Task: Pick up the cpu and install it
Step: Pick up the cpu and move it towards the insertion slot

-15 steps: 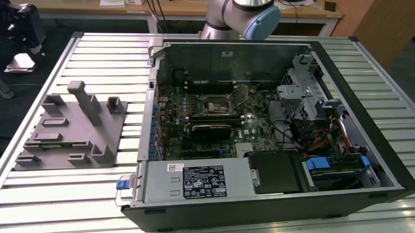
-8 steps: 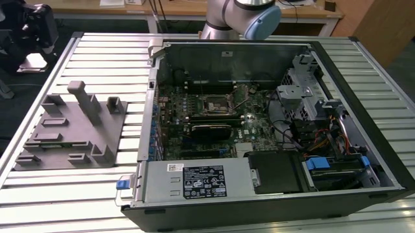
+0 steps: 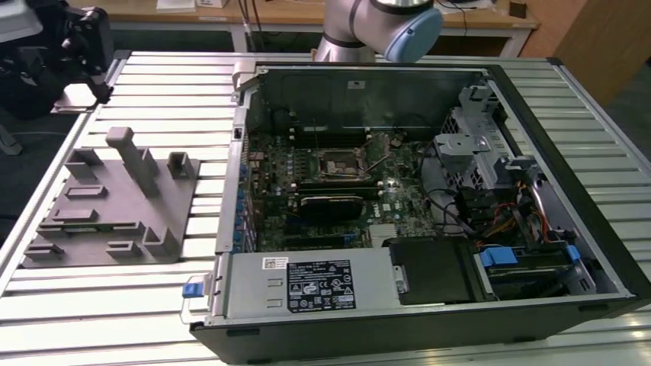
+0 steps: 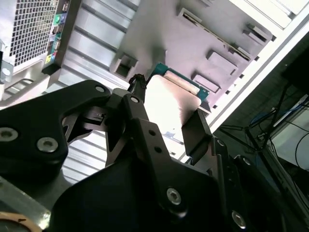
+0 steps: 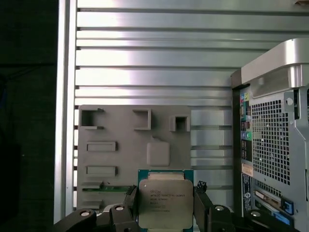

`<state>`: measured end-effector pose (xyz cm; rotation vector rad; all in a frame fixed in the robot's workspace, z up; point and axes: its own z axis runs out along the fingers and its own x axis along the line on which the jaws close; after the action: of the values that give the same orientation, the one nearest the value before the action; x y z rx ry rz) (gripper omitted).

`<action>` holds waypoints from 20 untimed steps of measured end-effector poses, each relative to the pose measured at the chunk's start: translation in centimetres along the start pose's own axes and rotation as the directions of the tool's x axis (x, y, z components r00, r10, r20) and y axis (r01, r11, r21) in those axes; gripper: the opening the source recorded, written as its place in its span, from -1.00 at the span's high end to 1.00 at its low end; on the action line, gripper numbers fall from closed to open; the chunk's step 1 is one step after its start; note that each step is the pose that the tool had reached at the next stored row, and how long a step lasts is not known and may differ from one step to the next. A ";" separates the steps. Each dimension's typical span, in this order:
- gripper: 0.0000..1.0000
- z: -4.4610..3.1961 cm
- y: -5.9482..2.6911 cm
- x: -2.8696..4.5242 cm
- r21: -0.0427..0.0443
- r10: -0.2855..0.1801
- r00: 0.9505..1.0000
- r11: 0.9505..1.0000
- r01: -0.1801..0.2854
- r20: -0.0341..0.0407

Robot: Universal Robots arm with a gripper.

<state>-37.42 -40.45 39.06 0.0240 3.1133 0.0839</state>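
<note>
Fingers [image 5: 200,205] of gripper [image 5: 165,207] were clamped on opposite edges of cpu [image 5: 166,200], metal top showing, apparently clear of grey fixture [image 5: 120,130] beneath, which lay on slatted table [image 5: 145,58] beside computer case [image 5: 270,135].

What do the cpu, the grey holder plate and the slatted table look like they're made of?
The cpu: a brushed, pale metal lid on a green circuit board, judging by its sheen and green rim. The grey holder plate: probably matte plastic, evenly dull, with moulded pockets. The slatted table: likely aluminium profile, bright with streaky reflections.
</note>
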 end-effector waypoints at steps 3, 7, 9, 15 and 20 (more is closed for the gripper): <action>-0.09 0.03 0.02 -1.04 0.000 0.000 1.000 1.000 0.000 0.000; -0.09 0.07 0.04 -2.49 0.000 0.000 1.000 1.000 0.000 0.000; -0.09 0.09 0.05 -3.18 0.000 0.000 1.000 1.000 0.000 0.000; -0.09 0.15 0.08 -5.33 0.000 0.000 1.000 1.000 0.000 0.000; -0.09 0.21 0.11 -7.35 0.000 0.000 1.000 1.000 0.000 0.000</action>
<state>-30.06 -40.45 39.05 0.0239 3.1133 0.0840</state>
